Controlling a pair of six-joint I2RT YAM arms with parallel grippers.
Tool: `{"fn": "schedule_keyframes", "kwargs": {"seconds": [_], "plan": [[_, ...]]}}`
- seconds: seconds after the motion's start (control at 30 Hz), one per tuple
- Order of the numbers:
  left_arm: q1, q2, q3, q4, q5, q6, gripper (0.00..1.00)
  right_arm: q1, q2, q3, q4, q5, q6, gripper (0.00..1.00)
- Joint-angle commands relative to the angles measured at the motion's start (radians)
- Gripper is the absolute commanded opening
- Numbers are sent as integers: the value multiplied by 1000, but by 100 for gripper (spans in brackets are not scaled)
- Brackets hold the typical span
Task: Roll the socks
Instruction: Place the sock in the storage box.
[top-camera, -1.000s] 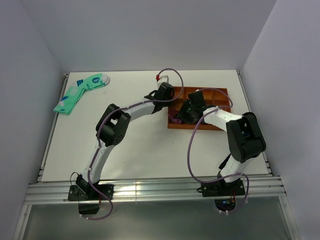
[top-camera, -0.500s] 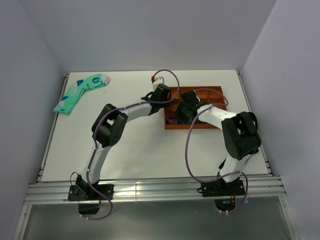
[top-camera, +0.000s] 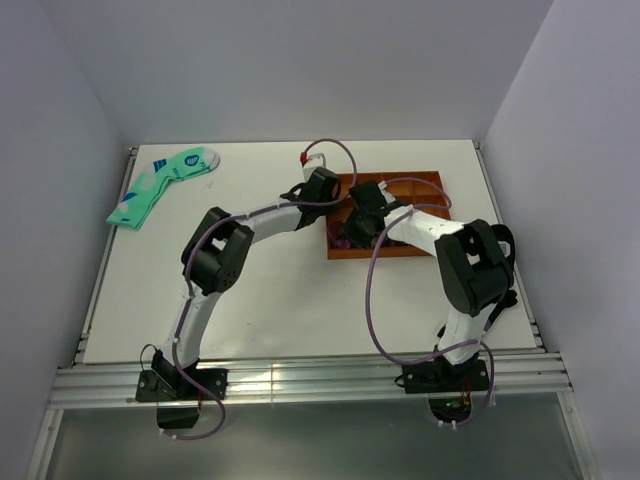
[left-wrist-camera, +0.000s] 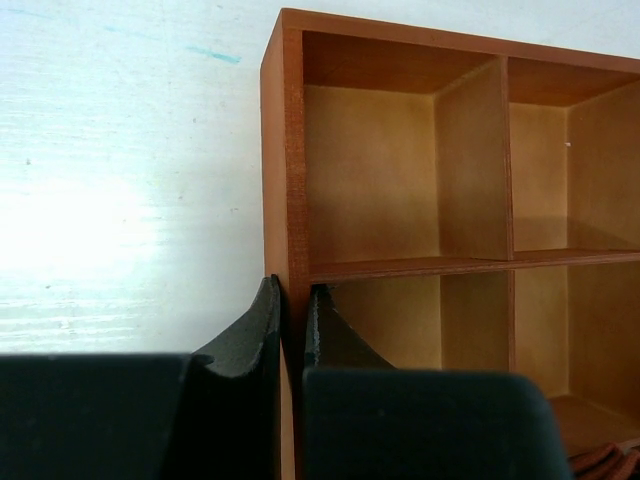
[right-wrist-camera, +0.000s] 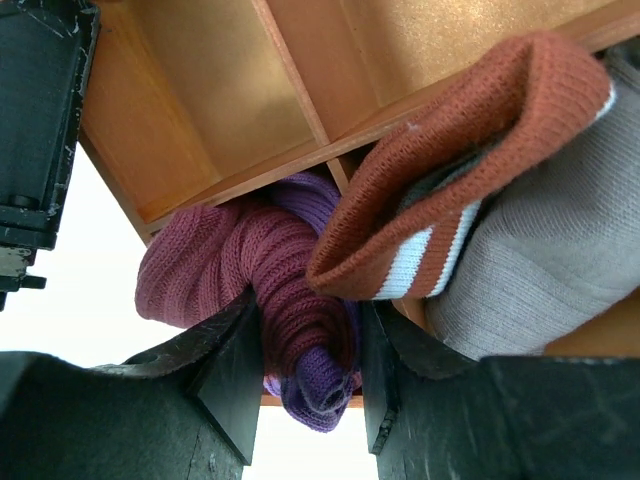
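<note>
The maroon socks (right-wrist-camera: 220, 260) with a purple toe are rolled up and sit at the near-left corner of a wooden divider tray (right-wrist-camera: 190, 90). My right gripper (right-wrist-camera: 308, 315) is shut on the roll, one finger on each side. In the top view the right gripper (top-camera: 357, 228) is over the tray's left end, and a bit of the socks (top-camera: 344, 241) shows below it. My left gripper (left-wrist-camera: 290, 305) is shut on the tray's left wall (left-wrist-camera: 283, 150), pinching it between both fingers. In the top view the left gripper (top-camera: 327, 193) is at the tray's (top-camera: 420, 180) far-left corner.
A rust-brown, white-striped and grey sock bundle (right-wrist-camera: 500, 190) fills the compartment beside the maroon roll. Other tray compartments (left-wrist-camera: 370, 170) are bare. Mint-green socks (top-camera: 160, 185) lie at the table's far left. The table's side rails run along both edges.
The tray has slid left and turned a little, with both grippers moving left along with it. The mint-green socks have not moved.
</note>
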Motion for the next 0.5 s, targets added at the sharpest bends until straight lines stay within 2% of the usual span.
{"fn": "schedule_keyframes", "kwargs": {"seconds": [0.0, 0.47], "plan": [[18, -54, -21, -125, 10, 28, 0, -4, 152, -94, -231, 198, 25, 0], [45, -89, -29, -182, 13, 11, 0, 42, 179, -91, -297, 250, 97, 0]]}}
